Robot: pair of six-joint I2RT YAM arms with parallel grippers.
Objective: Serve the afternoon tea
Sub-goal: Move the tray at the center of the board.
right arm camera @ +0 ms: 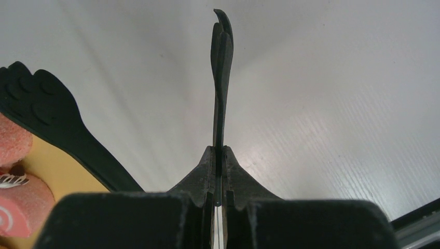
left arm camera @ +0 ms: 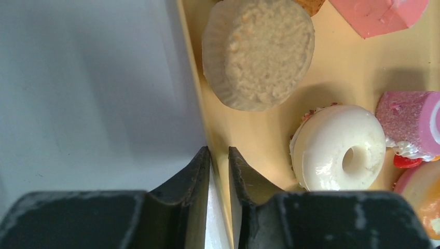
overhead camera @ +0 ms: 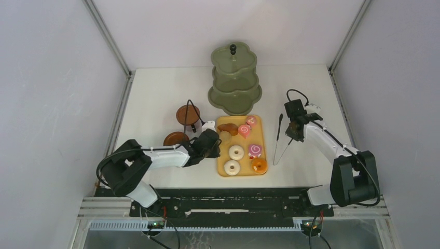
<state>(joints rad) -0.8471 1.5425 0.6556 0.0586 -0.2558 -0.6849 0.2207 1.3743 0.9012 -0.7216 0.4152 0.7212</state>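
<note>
The olive-green three-tier stand (overhead camera: pixel 234 78) stands at the back. In front of it the orange-yellow tray (overhead camera: pixel 223 158) carries white donuts (overhead camera: pixel 236 152), pink swirl cakes (overhead camera: pixel 255 150) and a brown bun (overhead camera: pixel 228 128). My left gripper (overhead camera: pixel 212 145) is at the tray's left edge. In the left wrist view it (left arm camera: pixel 219 151) is shut on the tray's rim (left arm camera: pixel 220 171), beside a white donut (left arm camera: pixel 337 148) and a beige cake (left arm camera: pixel 259 52). My right gripper (overhead camera: pixel 294 130) (right arm camera: pixel 218 149) is shut on one arm of the black tongs (right arm camera: pixel 222 78), right of the tray.
A brown cup on its saucer (overhead camera: pixel 188 114) and a second saucer (overhead camera: pixel 175 139) sit left of the tray, close to my left arm. The tongs' free arm (right arm camera: pixel 46 111) reaches toward the tray's right edge. Grey walls enclose the white table (overhead camera: pixel 155 98).
</note>
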